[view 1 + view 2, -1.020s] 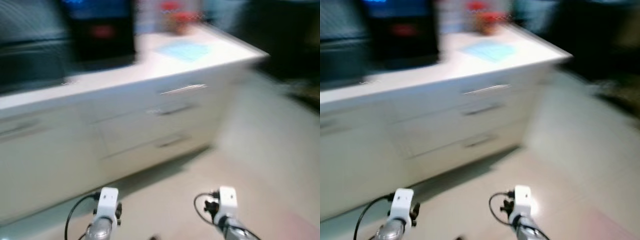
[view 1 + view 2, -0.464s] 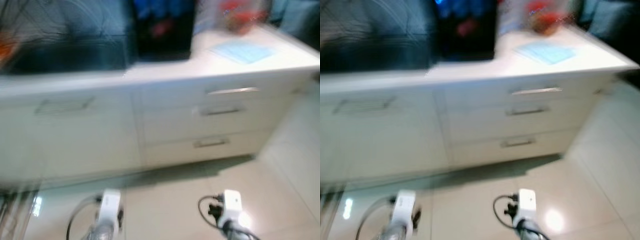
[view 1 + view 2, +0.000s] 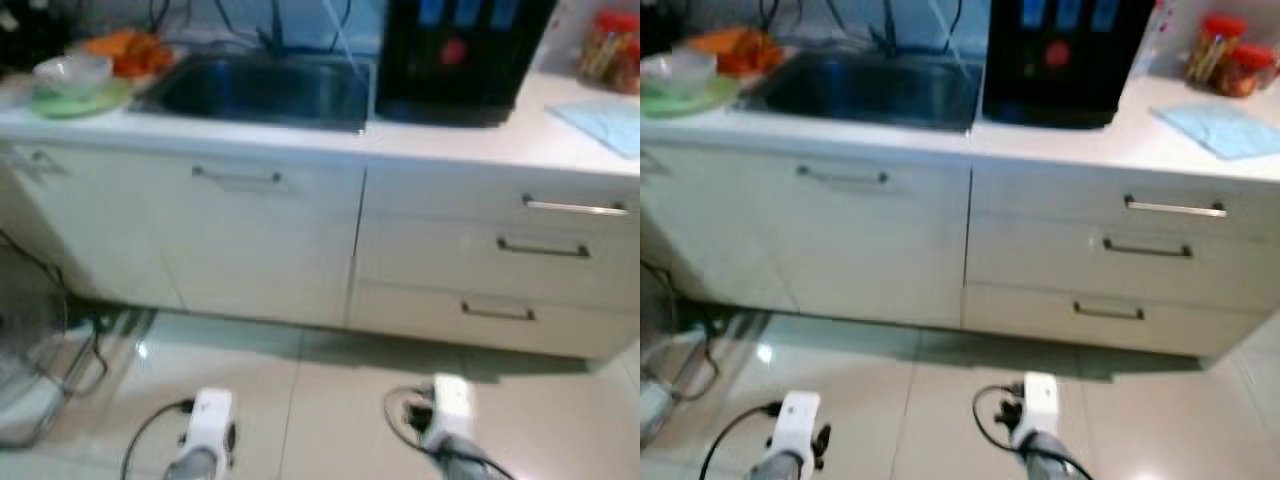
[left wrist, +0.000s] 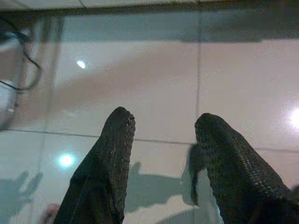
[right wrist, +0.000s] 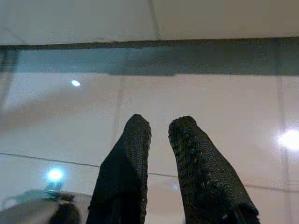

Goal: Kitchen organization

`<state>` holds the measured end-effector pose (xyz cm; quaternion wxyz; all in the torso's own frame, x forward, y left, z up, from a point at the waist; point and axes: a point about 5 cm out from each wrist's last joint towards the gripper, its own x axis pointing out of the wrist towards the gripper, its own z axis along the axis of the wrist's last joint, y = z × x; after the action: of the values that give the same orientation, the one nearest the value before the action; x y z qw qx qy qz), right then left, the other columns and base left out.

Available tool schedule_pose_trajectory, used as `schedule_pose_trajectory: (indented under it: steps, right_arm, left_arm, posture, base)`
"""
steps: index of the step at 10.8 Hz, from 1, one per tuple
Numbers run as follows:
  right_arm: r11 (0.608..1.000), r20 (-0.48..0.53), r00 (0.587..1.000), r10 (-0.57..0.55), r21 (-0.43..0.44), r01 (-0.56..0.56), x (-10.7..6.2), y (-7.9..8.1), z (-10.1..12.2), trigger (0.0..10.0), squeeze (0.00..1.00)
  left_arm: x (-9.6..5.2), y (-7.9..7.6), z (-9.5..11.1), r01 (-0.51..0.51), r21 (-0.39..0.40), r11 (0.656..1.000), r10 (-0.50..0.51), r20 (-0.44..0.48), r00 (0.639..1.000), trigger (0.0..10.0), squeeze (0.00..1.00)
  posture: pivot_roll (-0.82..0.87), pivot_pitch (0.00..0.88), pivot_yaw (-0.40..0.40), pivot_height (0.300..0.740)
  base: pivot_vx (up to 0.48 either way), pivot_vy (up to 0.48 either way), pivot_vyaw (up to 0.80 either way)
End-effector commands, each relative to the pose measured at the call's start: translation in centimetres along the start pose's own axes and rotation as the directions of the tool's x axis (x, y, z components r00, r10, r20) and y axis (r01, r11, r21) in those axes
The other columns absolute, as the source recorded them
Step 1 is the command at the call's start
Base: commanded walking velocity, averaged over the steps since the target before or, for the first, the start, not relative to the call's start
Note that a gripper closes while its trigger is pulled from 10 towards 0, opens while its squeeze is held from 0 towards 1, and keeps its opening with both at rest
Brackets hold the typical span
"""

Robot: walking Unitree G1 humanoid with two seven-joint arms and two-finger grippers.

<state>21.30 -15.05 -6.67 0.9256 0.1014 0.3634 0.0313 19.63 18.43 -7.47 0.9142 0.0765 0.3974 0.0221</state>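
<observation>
Robot faces white counter (image 3: 300, 140), nothing picked yet. Left gripper (image 4: 163, 135) open and empty, right gripper (image 5: 159, 130) nearly closed and empty, both low over shiny tile floor (image 4: 154, 79). Green plate with clear bowl (image 3: 70, 85), dark sink (image 3: 265, 90), red-lid jars (image 3: 1225, 55) far ahead, above grippers. Next, likely: step closer, lift arm to counter.

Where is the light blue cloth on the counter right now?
The light blue cloth lies flat at the right end of the white counter, to the right of the black appliance and just in front of the red-lidded jars.
</observation>
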Motion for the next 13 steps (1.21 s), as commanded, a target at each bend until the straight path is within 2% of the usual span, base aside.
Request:
schedule_pose_trajectory:
  steps: [1, 3, 6, 13]
  right_arm:
    - [1.000, -0.015, 1.000, -0.019, 0.008, 0.019, -0.28, -0.93, -0.31, 10.0, 0.00]
    - [1.000, -0.020, 1.000, -0.012, -0.003, 0.012, -0.24, -0.82, -0.31, 10.0, 0.00]
    - [1.000, -0.030, 1.000, -0.006, -0.011, 0.006, -0.25, -0.78, -0.43, 10.0, 0.00]
    - [0.999, -0.045, 0.999, 0.018, -0.025, -0.020, -0.27, -0.46, -0.69, 10.0, 0.00]
  left_arm:
    - [0.11, -0.42, 0.48, 0.002, -0.011, 1.000, -0.002, 0.012, 1.000, 10.0, 0.00]
    - [0.05, -0.43, 0.24, -0.004, -0.004, 1.000, 0.004, 0.005, 1.000, 10.0, 0.00]
    - [0.00, -0.30, 0.06, -0.008, -0.038, 0.999, 0.008, 0.000, 1.000, 10.0, 0.00]
    - [-0.14, -0.13, -0.50, -0.023, -0.048, 0.999, 0.022, -0.018, 1.000, 10.0, 0.00]
  posture:
    - [0.14, 0.028, 0.009, 0.740]
    - [0.14, 0.025, 0.008, 0.740]
    - [0.14, 0.011, 0.006, 0.740]
    - [0.15, 0.022, 0.000, 0.740]
  base:
    - [0.000, 0.000, 0.00]
    - [0.000, 0.000, 0.00]
    - [0.000, 0.085, 0.00]
    - [0.000, 0.480, 0.00]
